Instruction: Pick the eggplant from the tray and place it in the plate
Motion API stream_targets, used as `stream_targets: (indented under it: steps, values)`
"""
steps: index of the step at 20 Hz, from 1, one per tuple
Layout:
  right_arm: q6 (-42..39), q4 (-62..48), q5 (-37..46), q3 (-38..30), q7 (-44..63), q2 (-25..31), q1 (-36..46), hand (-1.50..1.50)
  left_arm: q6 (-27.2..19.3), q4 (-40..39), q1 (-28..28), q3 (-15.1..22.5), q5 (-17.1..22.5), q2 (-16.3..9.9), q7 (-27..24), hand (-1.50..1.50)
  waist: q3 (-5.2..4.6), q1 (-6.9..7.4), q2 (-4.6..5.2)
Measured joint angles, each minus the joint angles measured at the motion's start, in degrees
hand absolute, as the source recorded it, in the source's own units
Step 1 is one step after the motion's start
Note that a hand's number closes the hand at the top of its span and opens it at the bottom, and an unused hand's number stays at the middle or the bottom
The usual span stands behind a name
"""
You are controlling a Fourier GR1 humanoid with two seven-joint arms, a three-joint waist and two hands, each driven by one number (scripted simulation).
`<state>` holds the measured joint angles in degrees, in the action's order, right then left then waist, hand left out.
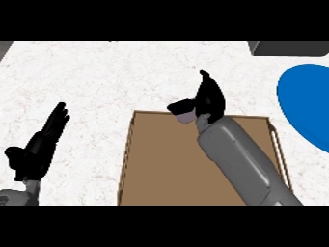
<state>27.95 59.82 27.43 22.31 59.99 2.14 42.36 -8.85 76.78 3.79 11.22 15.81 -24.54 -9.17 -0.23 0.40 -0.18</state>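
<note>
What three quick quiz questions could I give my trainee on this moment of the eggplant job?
1. True or false: the blue plate lies to the right of the brown tray.
2. Which robot hand is over the tray's far edge? A) left B) right
3. Fill in: the left robot hand shows over the white ____.

Key
1. True.
2. B: the right robot hand is at the tray's far edge, with a small pale purplish thing, perhaps the eggplant, showing under its thumb; whether it is gripped cannot be told.
3. Counter, left of the tray, fingers straight.
</note>
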Motion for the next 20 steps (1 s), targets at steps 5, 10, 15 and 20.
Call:
stream_targets:
  steps: [5, 10, 15, 20]
  values:
    - [-7.0, -1.3, 1.6, 0.0, 6.0, 1.2, 5.1, -1.5, -0.3, 0.0, -0.3, 0.0, -0.4, 1.0, 0.1, 0.0, 0.09, -0.38, -0.17]
    - [-16.3, -4.7, -3.8, -1.1, 9.1, 1.9, 8.7, -1.5, 0.5, -1.1, -0.1, -0.3, -0.6, 0.9, -0.4, 0.0, 0.06, -0.43, -0.12]
    - [-23.4, -9.0, -9.7, -2.1, 10.7, 1.7, 11.4, -1.5, 0.6, -1.6, 0.9, -0.6, -0.9, 0.9, -0.4, 0.0, 0.02, -0.46, -0.19]
    - [-28.6, -14.1, -14.3, -4.0, 11.3, 2.6, 13.9, -1.5, 0.9, -0.8, 0.3, -0.7, -0.8, 0.8, 0.0, 0.0, 0.06, -0.22, -0.27]
